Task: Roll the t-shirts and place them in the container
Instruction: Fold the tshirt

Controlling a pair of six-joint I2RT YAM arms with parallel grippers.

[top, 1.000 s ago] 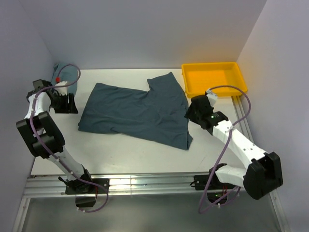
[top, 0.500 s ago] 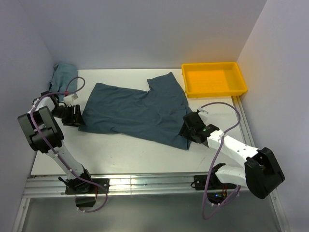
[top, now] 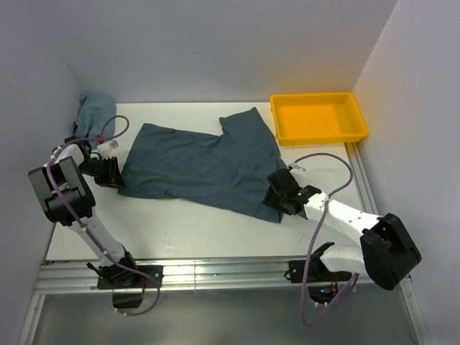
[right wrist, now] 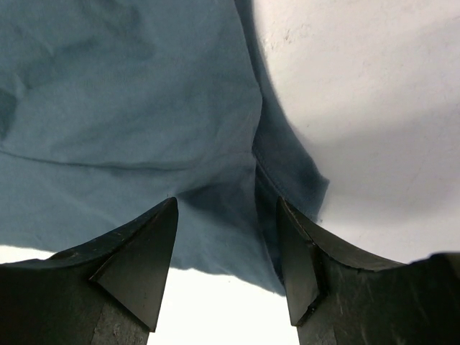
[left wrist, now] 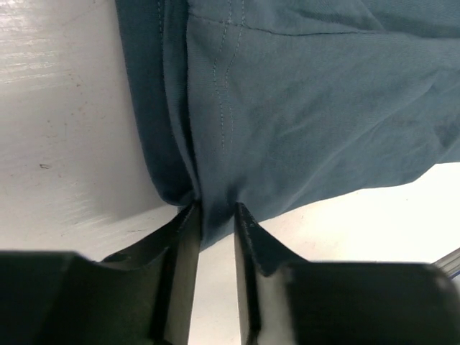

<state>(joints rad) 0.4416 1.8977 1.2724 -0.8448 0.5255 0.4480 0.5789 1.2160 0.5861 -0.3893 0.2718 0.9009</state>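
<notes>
A dark slate-blue t-shirt [top: 205, 165] lies spread flat across the middle of the white table. My left gripper [top: 111, 173] sits low at the shirt's near-left corner. In the left wrist view its fingers [left wrist: 188, 237] stand close together, not yet shut on a bunched fold of the t-shirt [left wrist: 302, 100] at the hem. My right gripper [top: 277, 196] rests at the shirt's near-right corner. In the right wrist view the right gripper [right wrist: 227, 205] is open, its fingertips astride the t-shirt's [right wrist: 122, 108] corner edge, with fabric lying between them.
A yellow plastic tray [top: 357, 123] stands at the back right. A lighter blue-grey bundle of cloth [top: 93, 110] lies in the back left corner against the wall. Walls close in on the left, back and right. The metal rail [top: 215, 273] runs along the near edge.
Both arms have come down to the shirt's near corners. The left jaws have narrowed onto the hem. The right gripper slid down and left to the near-right corner, still open.
</notes>
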